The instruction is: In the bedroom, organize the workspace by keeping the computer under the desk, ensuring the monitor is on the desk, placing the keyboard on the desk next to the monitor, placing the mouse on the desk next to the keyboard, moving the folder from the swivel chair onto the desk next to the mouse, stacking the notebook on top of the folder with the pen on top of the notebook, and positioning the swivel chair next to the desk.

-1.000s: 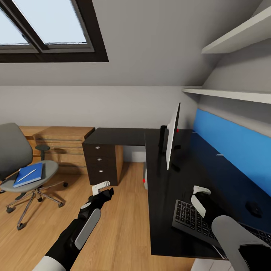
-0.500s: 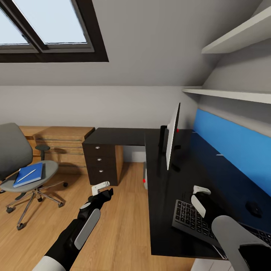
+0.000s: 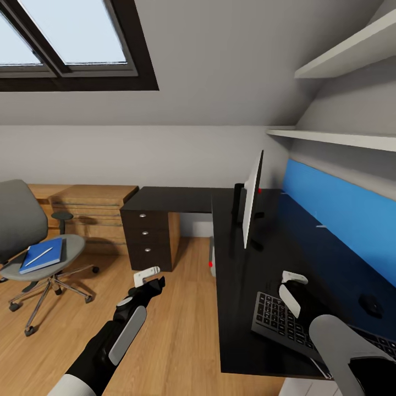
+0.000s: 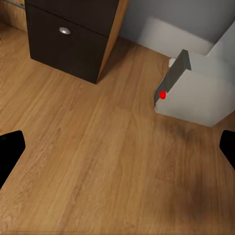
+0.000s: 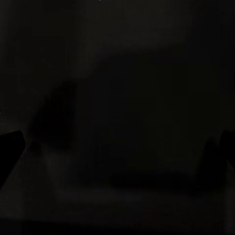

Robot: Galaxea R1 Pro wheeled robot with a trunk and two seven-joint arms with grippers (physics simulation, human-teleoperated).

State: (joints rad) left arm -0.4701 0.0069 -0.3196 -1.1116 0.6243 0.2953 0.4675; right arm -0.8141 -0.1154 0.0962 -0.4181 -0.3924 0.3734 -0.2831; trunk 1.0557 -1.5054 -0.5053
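Folder (image 3: 42, 254), bright blue, flat on swivel chair (image 3: 33, 242) seat at far left, pen (image 3: 38, 256) on top. Keyboard (image 3: 286, 324) near right on desk (image 3: 236, 308), monitor (image 3: 252, 199) farther back. Computer (image 4: 196, 90) on floor beside desk. Left gripper (image 3: 149, 278) over floor, spread wide. Right gripper (image 3: 291, 286) above keyboard, apparently wide apart too.

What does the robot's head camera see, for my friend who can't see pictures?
A glossy black desk holds a wide flat monitor and a dark keyboard. Left of it, a grey swivel chair carries a bright blue folder with a slim white pen on top.
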